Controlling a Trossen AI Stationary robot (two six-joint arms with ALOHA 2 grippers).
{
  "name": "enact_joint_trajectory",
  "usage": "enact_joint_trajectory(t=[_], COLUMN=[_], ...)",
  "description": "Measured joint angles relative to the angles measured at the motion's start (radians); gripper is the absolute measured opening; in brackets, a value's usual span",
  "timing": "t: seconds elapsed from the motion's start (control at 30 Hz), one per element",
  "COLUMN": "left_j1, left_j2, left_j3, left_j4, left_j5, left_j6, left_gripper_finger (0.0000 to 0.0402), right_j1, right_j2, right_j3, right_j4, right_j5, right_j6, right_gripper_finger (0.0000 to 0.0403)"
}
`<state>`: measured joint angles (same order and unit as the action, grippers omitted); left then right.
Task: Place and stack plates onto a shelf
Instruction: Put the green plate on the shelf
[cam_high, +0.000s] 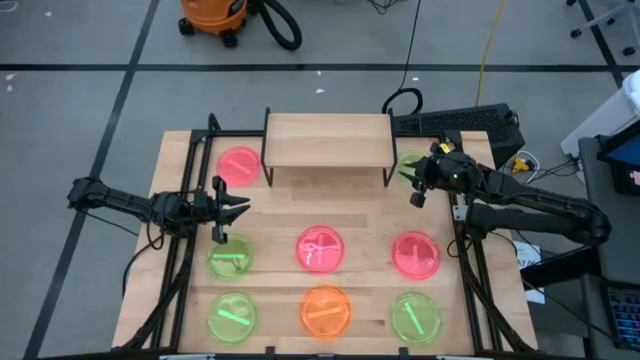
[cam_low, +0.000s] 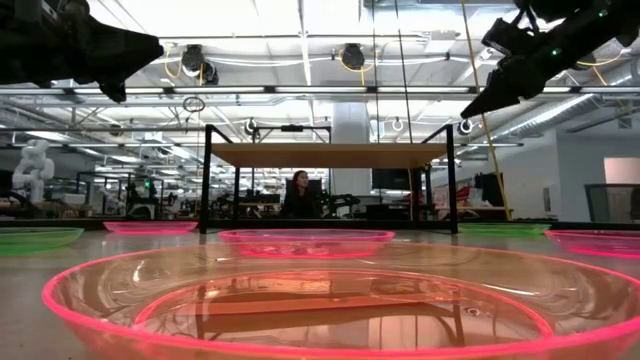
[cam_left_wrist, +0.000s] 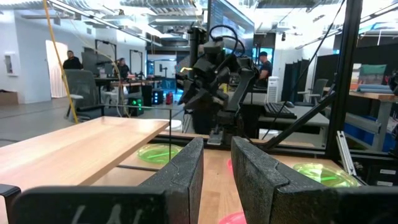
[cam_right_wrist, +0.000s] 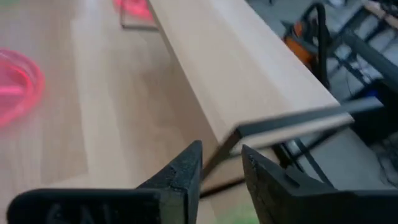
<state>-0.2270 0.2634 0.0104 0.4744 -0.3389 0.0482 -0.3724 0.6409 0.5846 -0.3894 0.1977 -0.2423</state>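
Beside the open, empty right gripper (cam_high: 413, 181) the shelf (cam_high: 326, 139) is bare, so by my judgement no plates (cam_high: 320, 249) are stacked and all remain on the table, one green plate (cam_high: 408, 164) just beneath it.

Grey floor (cam_high: 80, 90) with an orange shop vacuum (cam_high: 213, 15); desks beyond.

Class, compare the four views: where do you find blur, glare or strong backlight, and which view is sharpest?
High view: sharpest, evenly lit. Low view: bright ceiling lights leave both arms as silhouettes; the nearest orange plate shows reflections. Left wrist view: its own fingers are soft, the room clearer. Right wrist view: the shelf and pink plate look blurred.
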Motion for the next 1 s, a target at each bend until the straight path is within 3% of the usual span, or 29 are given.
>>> enact_joint_trajectory(t=[0.27,0.67,1.0], left_j1=[0.000,0.000,0.000], left_j2=[0.000,0.000,0.000], left_j3=[0.000,0.000,0.000], left_j4=[0.000,0.000,0.000], left_j5=[0.000,0.000,0.000], left_j6=[0.000,0.000,0.000], left_gripper_finger=[0.0088,0.0088,0.0088], right_j1=[0.002,0.001,-0.038], right_j2=[0.125,0.403,0.471], right_j3=[0.041,0.041,0.041], right_j4=[-0.203,-0.198,-0.182], right_j5=[0.037,0.086,0.220], right_j6=[0.043,0.065,0.076], right_gripper_finger=[0.0127,0.0128,0.0128])
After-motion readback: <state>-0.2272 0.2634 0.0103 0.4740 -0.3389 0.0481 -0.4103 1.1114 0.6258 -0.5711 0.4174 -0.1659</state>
